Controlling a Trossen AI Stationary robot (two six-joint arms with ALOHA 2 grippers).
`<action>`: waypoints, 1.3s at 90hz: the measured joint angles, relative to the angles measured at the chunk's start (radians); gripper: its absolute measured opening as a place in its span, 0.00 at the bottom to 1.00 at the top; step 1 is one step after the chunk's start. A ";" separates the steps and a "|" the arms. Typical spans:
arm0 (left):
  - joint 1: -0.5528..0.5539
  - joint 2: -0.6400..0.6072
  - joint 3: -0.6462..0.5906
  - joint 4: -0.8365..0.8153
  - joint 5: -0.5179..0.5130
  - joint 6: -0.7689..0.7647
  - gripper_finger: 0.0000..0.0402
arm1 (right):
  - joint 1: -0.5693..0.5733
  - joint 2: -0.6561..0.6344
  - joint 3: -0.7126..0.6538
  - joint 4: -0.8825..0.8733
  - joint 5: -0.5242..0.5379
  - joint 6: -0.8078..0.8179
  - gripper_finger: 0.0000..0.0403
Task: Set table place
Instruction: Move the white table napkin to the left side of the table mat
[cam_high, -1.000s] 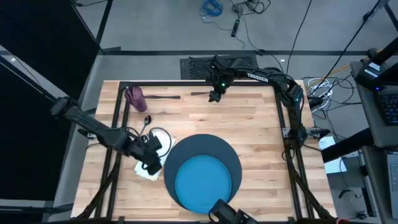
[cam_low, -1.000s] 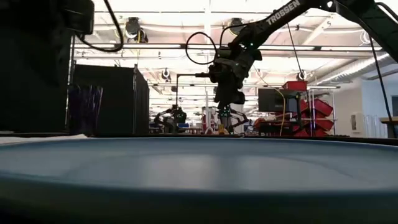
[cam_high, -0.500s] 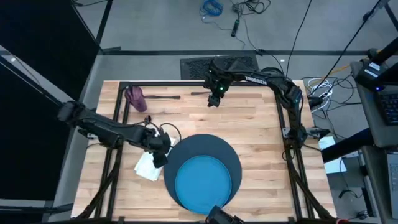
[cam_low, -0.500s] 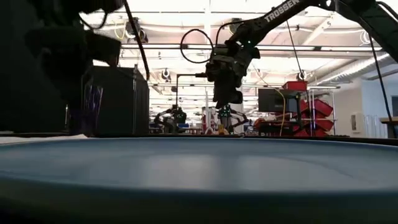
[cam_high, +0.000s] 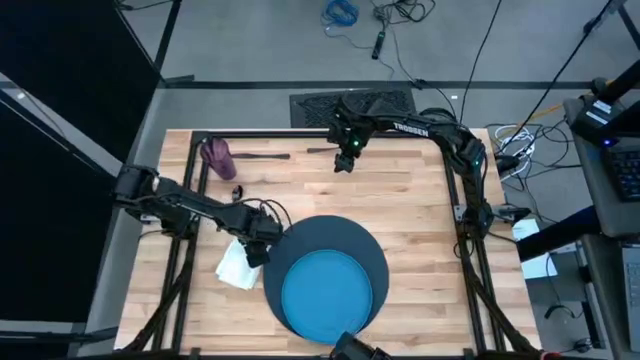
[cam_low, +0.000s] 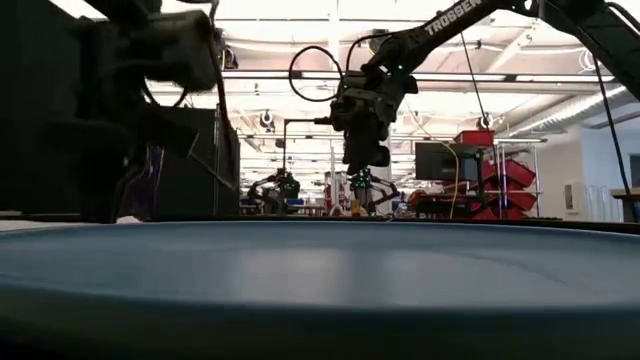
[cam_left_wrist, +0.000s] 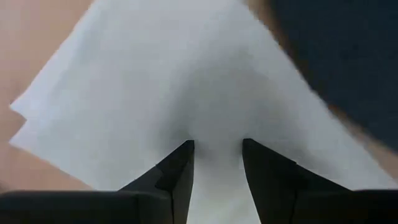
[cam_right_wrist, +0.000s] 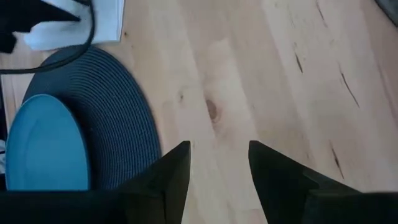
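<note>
A bright blue plate (cam_high: 326, 290) rests on the dark blue round mat (cam_high: 350, 240) near the table's front edge. Left of the mat, a white folded napkin (cam_high: 234, 266) lies flat on the wood. My left gripper (cam_high: 256, 246) stands open over the napkin's (cam_left_wrist: 155, 81) side nearest the mat, fingers pointing down. My right gripper (cam_high: 343, 160) hangs open over bare wood near the far edge; its wrist view shows the gripper (cam_right_wrist: 219, 162), the mat (cam_right_wrist: 106, 106) and the plate (cam_right_wrist: 43, 143). A purple cup (cam_high: 217, 156) lies at the far left.
Two utensils lie along the far edge: a dark one (cam_high: 264, 156) right of the cup and another (cam_high: 320, 150) close to my right gripper. The black frame (cam_high: 196, 180) runs round the top. Bare wood (cam_high: 420, 220) lies at the right.
My left gripper has shifted above the napkin toward the far edge and the mat, leaving most of the white napkin uncovered and lying flat on the table. In the low view the left arm has moved right.
</note>
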 joint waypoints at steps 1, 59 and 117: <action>0.001 0.003 0.000 -0.005 -0.003 -0.001 0.31 | 0.000 0.000 0.000 0.000 0.000 0.000 0.37; -0.115 0.012 -0.004 -0.060 0.195 -0.439 0.31 | 0.000 0.000 0.000 -0.001 0.000 -0.004 0.37; -0.288 0.014 0.039 0.008 0.262 -0.572 0.31 | 0.013 0.000 0.000 -0.008 -0.003 0.000 0.37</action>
